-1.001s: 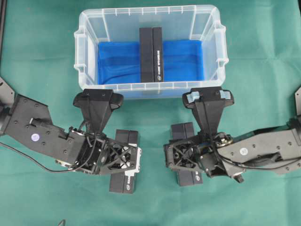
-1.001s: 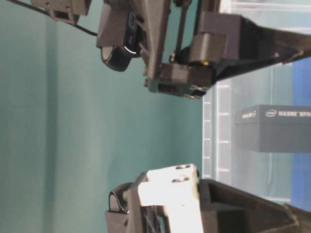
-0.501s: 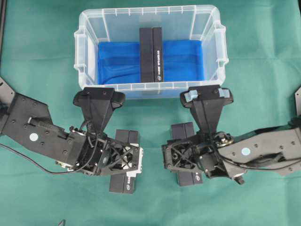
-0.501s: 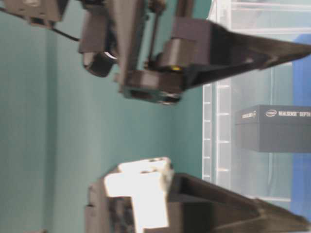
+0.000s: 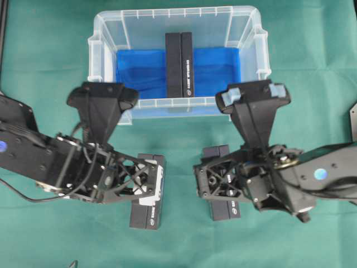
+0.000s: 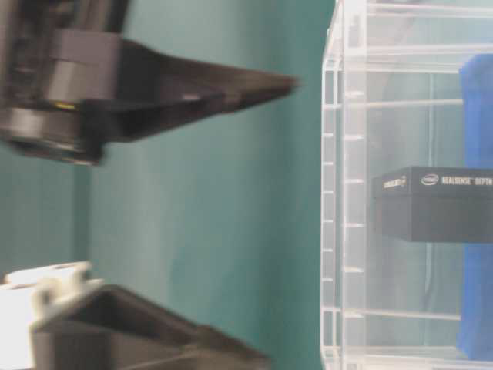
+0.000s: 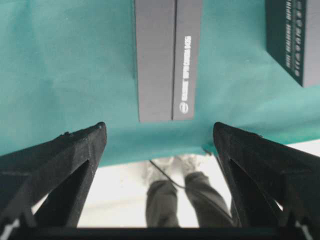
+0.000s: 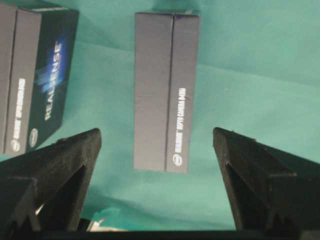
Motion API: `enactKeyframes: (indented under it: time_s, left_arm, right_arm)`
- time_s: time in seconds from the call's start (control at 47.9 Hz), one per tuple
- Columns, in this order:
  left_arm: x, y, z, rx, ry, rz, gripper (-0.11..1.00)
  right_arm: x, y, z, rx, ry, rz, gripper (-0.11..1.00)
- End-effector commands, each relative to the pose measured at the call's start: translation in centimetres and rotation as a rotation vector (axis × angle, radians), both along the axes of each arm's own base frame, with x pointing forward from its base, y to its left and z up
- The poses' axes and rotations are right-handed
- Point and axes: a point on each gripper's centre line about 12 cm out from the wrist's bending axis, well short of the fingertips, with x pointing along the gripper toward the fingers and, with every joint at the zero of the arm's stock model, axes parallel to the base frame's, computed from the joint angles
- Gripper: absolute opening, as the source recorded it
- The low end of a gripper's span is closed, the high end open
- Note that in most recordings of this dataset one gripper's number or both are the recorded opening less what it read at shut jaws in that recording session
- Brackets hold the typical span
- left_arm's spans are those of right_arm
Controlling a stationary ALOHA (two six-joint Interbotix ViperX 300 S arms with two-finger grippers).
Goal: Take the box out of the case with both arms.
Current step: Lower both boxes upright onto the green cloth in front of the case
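Currently one dark box point(image 5: 179, 64) stands in the middle of the case point(image 5: 106, 25), on its blue liner point(image 5: 139, 72), with its long side running from the near wall to the far wall. The case sits at the far side of the green table point(image 5: 44, 44). In the table-level view the same box shows through the clear wall, printed side outward, and nothing touches it.

Two more boxes lie on the table outside the case: the left table box point(image 5: 149, 207) partly under the left arm, and the right table box point(image 5: 223, 192) partly under the right arm. From this, part of the unloading appears complete, and the box in the case is the one left to remove.

The left claw point(image 5: 102, 96) is spread wide and holds nothing. It hangs over the table by the left table box, well short of the case. The right claw point(image 5: 254, 96) is also spread wide and empty, over the table by the right table box. Both wrist views show open fingers with nothing held between them.

Remaining work, as judged: bring both claws over the rim, lower one to each side of the box, close on it, lift it clear of the walls and set it on the table.
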Motion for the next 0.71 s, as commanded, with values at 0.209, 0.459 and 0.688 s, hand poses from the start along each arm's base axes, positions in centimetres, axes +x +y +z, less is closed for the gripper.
enactKeyframes:
  time_s: [0.209, 0.459, 0.688]
  left_arm:
    - [-0.6, 0.9, 4.1, 0.018, -0.025, 0.014, 0.91]
    - [-0.6, 0.9, 4.1, 0.018, -0.025, 0.014, 0.91]
    - [-0.6, 0.9, 4.1, 0.018, -0.025, 0.014, 0.91]
  right_arm:
    - [-1.2, -0.5, 4.5, -0.010, -0.011, 0.010, 0.89]
    - [-1.1, -0.5, 4.5, -0.008, -0.018, 0.010, 0.89]
    - [-1.1, -0.5, 4.5, -0.007, -0.020, 0.012, 0.89]
